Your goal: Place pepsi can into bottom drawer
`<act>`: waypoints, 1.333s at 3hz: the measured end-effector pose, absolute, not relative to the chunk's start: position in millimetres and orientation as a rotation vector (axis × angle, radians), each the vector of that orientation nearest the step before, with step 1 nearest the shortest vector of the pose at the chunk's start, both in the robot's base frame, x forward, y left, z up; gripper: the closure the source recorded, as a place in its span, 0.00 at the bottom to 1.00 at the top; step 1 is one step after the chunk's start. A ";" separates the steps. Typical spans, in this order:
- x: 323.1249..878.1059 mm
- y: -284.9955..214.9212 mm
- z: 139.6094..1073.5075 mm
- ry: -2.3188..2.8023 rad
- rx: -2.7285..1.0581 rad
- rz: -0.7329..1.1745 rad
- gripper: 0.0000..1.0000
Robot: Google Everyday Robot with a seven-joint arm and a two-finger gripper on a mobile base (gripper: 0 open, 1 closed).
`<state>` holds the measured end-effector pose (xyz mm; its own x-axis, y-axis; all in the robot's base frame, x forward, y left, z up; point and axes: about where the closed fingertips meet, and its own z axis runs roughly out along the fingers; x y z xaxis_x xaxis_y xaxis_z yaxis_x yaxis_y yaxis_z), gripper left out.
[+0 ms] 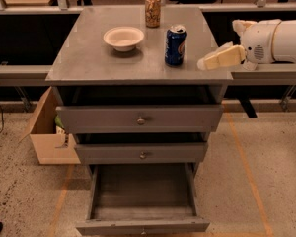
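While it stands pulled out nearest the camera, the wide grey bottom drawer [143, 225] lies below two upper drawers. On the grey cabinet top [89, 58], the dark blue pepsi can [175, 45] stands upright near the right edge. The cream gripper [217, 59] hovers just right of it, not touching; whether it is apart or together I cannot tell. Farther back sit a white round bowl [123, 37] and a tan patterned can [152, 10].

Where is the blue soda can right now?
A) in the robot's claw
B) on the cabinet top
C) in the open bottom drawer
B: the pepsi can stands on the cabinet top, right of the bowl; the gripper is apart from it, at the top's right edge.
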<state>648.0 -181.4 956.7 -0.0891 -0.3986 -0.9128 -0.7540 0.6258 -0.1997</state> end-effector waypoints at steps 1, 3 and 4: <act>649.7 -177.8 952.4 1.703 -0.916 0.416 0.00; 706.3 -146.7 924.3 1.623 -0.770 0.461 0.00; 731.2 -136.4 915.5 1.617 -0.727 0.443 0.00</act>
